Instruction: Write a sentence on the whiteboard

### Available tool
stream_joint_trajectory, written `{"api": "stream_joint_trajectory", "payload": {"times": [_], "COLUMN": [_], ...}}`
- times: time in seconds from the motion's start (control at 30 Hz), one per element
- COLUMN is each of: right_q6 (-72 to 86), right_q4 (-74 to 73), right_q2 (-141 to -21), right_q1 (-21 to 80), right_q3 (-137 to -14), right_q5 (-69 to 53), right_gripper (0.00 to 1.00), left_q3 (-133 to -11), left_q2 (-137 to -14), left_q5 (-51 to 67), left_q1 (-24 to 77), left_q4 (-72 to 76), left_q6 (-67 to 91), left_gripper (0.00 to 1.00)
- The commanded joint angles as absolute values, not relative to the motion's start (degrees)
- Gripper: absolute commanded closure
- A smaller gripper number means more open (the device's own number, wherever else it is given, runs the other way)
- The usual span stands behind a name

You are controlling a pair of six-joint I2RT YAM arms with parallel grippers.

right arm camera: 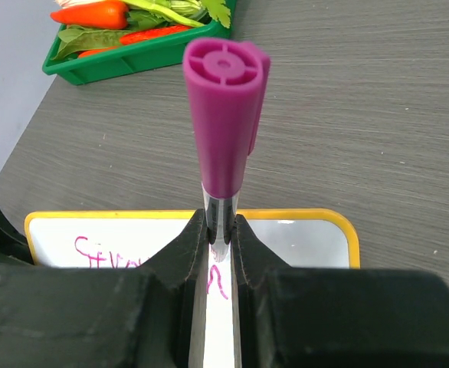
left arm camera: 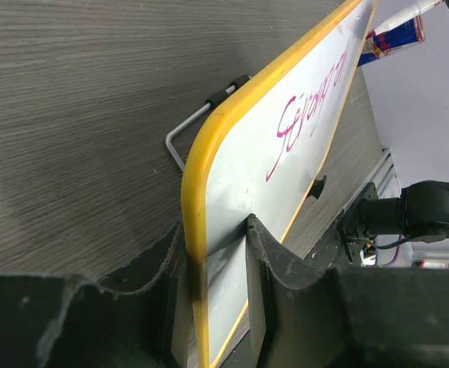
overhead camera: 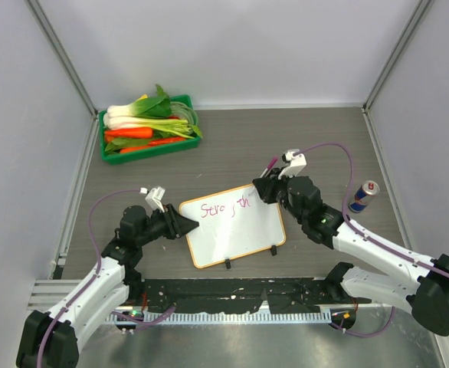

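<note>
The left tool (overhead camera: pixel 185 227) is clenched on the near-left short edge of the whiteboard (overhead camera: pixel 240 230), its yellow frame pinched between the fingers. This likely pins the board so pen strokes cannot push it across the counter (overhead camera: pixel 301 146). Just past that tool's tips, along the board's far edge, runs the sentence (overhead camera: pixel 224 208), one pink line beginning "Stro", which looks unfinished. At the end of that line the right tool (right arm camera: pixel 218 230) grasps a magenta marker (right arm camera: pixel 224 115), held upright so the tip points down at the board; the tip itself is hidden. A can (overhead camera: pixel 362 197) stands behind the right tool's wrist, and a green tray (overhead camera: pixel 106 149) of vegetables lies well beyond the left tool.
</note>
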State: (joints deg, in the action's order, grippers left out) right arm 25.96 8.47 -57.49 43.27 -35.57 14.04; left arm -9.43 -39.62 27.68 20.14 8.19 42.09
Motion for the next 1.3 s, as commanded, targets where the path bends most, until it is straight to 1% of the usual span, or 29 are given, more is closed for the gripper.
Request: {"api": "stream_joint_trajectory", "payload": {"times": [0.0,0.53,0.83,1.27], "right_q6": [25.49,27.25,26.72,27.42], "right_q4": [10.55,12.74,12.48,9.67], "right_q2": [-57.13,-56.87,-59.85,-58.10], "right_q1": [43.15,43.07,43.07,43.15], "right_q3": [-35.77,-33.31,-34.19,-32.43], "right_q5": [14.68,13.89,13.71,17.67], "right_gripper": [0.99,0.99,0.99,0.99], "left_q3": [-9.84,-9.93,-9.93,-9.93], "left_q2": [-39.90,-40.69,-41.04,-41.13], "left_q5": [23.03,23.55,23.64,23.73], "left_q1": [19.60,19.60,19.60,19.60], "left_q4": [5.63,5.89,6.07,6.24], "left_q6": [39.29,39.20,39.20,39.11], "left_gripper": [1.00,1.00,1.00,1.00]}}
